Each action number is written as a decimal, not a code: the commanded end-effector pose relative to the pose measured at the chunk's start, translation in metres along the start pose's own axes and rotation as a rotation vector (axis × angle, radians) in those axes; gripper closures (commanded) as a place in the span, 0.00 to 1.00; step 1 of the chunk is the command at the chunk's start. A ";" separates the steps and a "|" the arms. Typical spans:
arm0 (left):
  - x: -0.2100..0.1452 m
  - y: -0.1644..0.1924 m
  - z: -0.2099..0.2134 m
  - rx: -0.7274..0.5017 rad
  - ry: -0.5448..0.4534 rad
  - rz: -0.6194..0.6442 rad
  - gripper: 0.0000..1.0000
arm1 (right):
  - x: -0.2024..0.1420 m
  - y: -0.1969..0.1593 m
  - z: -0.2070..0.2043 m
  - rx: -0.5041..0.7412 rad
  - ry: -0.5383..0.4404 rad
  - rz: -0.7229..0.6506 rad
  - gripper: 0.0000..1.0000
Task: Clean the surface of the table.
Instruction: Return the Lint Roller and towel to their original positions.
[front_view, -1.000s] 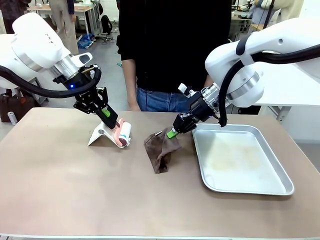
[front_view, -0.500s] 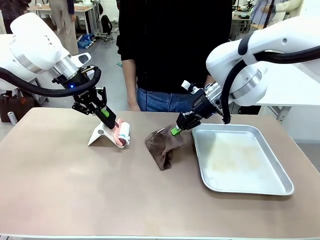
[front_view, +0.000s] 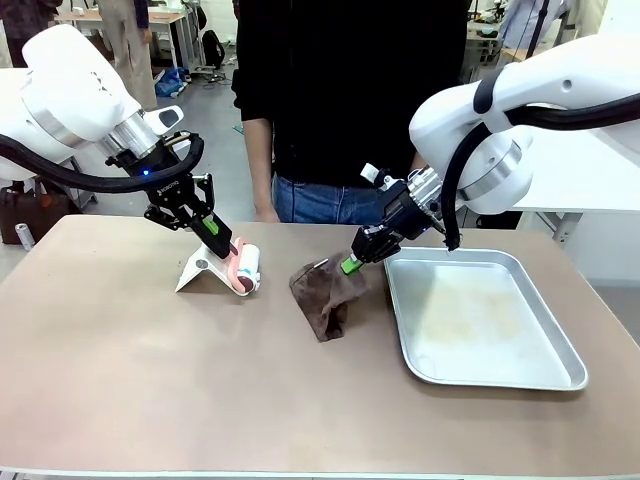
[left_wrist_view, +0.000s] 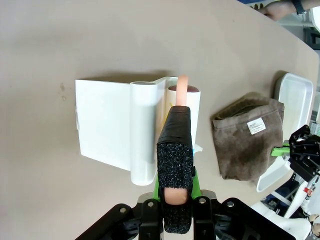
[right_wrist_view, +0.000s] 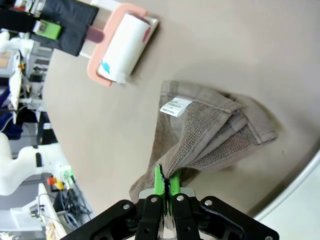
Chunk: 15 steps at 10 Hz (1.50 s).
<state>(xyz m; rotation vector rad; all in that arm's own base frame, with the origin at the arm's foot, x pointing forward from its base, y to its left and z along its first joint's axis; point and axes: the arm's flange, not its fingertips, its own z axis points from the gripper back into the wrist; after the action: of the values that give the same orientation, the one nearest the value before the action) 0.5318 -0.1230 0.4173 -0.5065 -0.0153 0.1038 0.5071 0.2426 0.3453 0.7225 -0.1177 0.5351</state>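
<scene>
On the tan table (front_view: 150, 370), my left gripper (front_view: 222, 247) is shut on the black foam grip of a pink-handled lint roller (front_view: 245, 268). The roller's head rests against a white stand (front_view: 200, 270). In the left wrist view the handle (left_wrist_view: 175, 150) runs up between the green pads to the roller head (left_wrist_view: 187, 107). My right gripper (front_view: 348, 265) is shut on a corner of a brown towel (front_view: 325, 295), whose other end lies crumpled on the table. In the right wrist view, my gripper (right_wrist_view: 165, 182) pinches the towel (right_wrist_view: 205, 132) tight between its green pads.
A shiny metal tray (front_view: 400, 320) lies on the table at the right, its near-left rim beside the towel. A person in a dark top stands at the far edge. The front left of the table is bare.
My right gripper has pulled the towel a little to the right and away from me, toward the tray. The left gripper and lint roller have stayed where they were.
</scene>
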 end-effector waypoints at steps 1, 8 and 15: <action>-0.003 0.014 -0.014 0.065 0.009 0.021 0.78 | -0.002 0.004 0.003 -0.066 0.012 -0.028 0.96; -0.001 0.019 -0.009 0.048 0.011 0.021 0.00 | -0.003 0.006 0.005 -0.062 0.029 -0.025 0.00; -0.024 0.038 0.049 -0.004 -0.028 -0.073 0.00 | -0.007 0.034 0.045 -0.256 -0.010 -0.001 0.00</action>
<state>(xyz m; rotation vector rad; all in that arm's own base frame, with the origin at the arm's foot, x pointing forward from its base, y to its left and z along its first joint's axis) 0.5188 -0.0816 0.4347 -0.4813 -0.0398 0.0681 0.5012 0.2344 0.3793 0.5788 -0.1616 0.5395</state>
